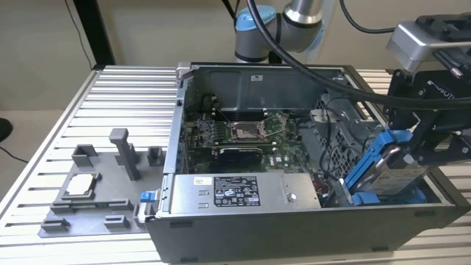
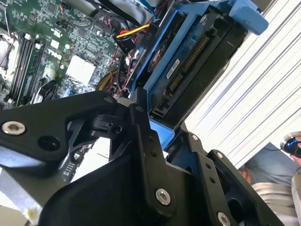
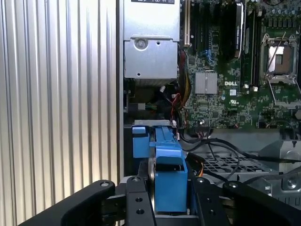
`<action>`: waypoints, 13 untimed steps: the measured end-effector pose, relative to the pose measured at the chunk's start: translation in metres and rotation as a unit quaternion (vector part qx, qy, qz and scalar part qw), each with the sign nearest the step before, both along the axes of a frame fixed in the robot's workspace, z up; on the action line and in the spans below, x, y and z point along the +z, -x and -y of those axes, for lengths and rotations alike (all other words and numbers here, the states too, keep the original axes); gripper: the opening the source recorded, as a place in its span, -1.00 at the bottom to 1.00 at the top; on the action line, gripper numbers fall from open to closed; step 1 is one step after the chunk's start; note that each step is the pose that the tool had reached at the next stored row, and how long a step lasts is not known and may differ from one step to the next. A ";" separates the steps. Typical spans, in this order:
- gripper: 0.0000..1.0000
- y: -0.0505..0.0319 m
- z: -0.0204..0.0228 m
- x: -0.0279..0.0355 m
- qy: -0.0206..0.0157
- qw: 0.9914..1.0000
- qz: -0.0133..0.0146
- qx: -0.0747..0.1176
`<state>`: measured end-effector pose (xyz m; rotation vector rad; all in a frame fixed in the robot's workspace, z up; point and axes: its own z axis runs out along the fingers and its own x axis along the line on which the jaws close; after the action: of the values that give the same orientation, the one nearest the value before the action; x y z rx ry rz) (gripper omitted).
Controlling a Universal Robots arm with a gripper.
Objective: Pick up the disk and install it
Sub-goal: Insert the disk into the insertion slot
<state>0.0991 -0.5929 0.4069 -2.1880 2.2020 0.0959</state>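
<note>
Gripper (image 3: 168,209) jaws clamped on the disk (image 3: 168,176) — blue plastic frame around a silver-grey metal body, pale label (image 1: 401,175) on its face. In the exterior view the disk is tilted, with its lower end down inside the open computer case (image 1: 294,232) at that view's right corner. Grey power-supply box (image 1: 243,190) alongside — motherboard (image 1: 235,132) beyond.

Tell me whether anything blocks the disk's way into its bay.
Nothing visible does. The hand grips the disk, tilted, its lower end at the blue bay in the case's corner. Cables run beside that bay, not across it. The bay's inside is hidden.
</note>
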 end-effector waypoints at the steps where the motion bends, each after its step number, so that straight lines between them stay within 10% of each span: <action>1: -1.00 0.0000 0.0000 -0.0001 0.000 1.000 0.000 0.000; 13: -1.00 0.0000 0.0000 -0.0010 0.000 1.000 0.000 0.000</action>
<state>0.0991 -0.5929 0.4058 -2.1881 2.2021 0.0965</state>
